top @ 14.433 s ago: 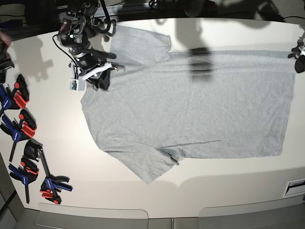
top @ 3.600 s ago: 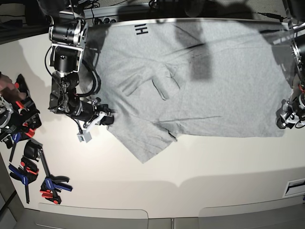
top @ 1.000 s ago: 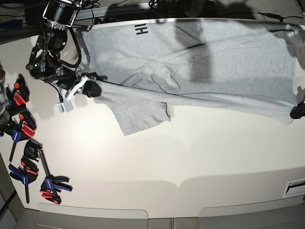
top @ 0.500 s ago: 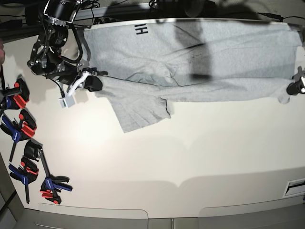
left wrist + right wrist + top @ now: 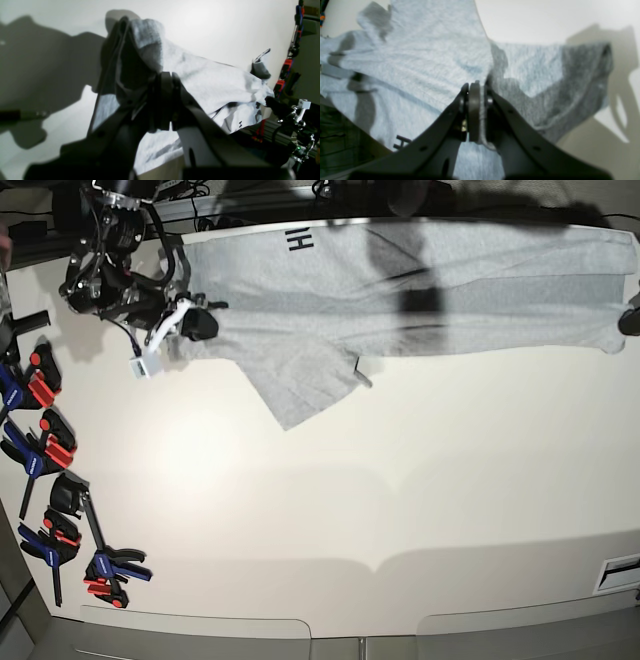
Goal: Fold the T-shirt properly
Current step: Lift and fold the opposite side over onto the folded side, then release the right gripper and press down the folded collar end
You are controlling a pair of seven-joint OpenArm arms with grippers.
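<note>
So far only the first lengthwise fold looks made: the T-shirt (image 5: 420, 290) lies as a long band along the far edge of the table (image 5: 400, 500), stretched between the two arms, and one layer seems to be doubled over the other, with black lettering (image 5: 297, 243) showing on the part at the far edge. The right gripper (image 5: 197, 323) has its jaws pressed together on the cloth at the collar end; in the right wrist view the fabric (image 5: 425, 65) fans out from the closed jaws to both sides, and a thicker bunch hangs on the one side. The left gripper (image 5: 163, 100) pinches the hem end in the same manner, a fold of grey cloth wrapped over its upper finger and the rest of the shirt running away from it toward the other arm. Just below the right gripper one sleeve (image 5: 305, 380) is spread out onto the bare table, not tucked in. I judge that much remains: this sleeve must go in, the band must be laid flat and released, and then it has to be folded across its length into a compact packet. Some clamps (image 5: 45, 450) lie well apart from the shirt, on the near side of the right arm.
</note>
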